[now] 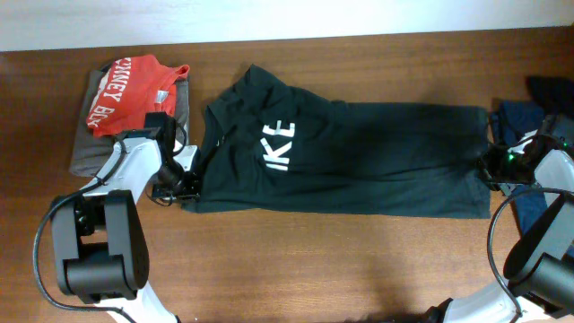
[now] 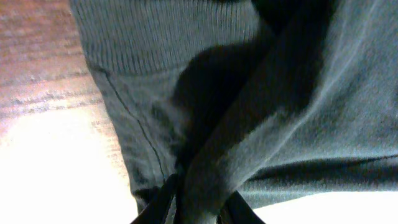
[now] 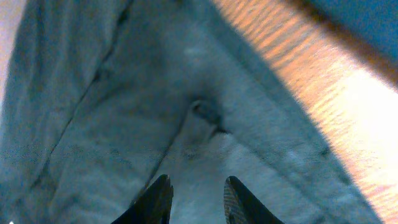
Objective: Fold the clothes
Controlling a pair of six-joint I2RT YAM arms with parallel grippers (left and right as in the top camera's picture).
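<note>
The clothes (image 1: 359, 152), a very dark T-shirt with white letters showing on top, lie stretched left to right across the wooden table (image 1: 314, 260), folded lengthwise. My left gripper (image 1: 184, 187) sits at the shirt's lower left corner. In the left wrist view a thick fold of the dark cloth (image 2: 205, 180) fills the gap between the fingers of the left gripper (image 2: 199, 211). My right gripper (image 1: 491, 166) is at the shirt's right end. In the right wrist view the right gripper (image 3: 198, 199) has its fingers apart just above the flat cloth (image 3: 155, 112), with nothing between them.
A red tee with white letters (image 1: 134, 90) lies on a grey garment (image 1: 85, 152) at the back left, close to my left arm. Blue garments (image 1: 529, 117) lie at the right edge, behind my right arm. Bare wood runs along the front.
</note>
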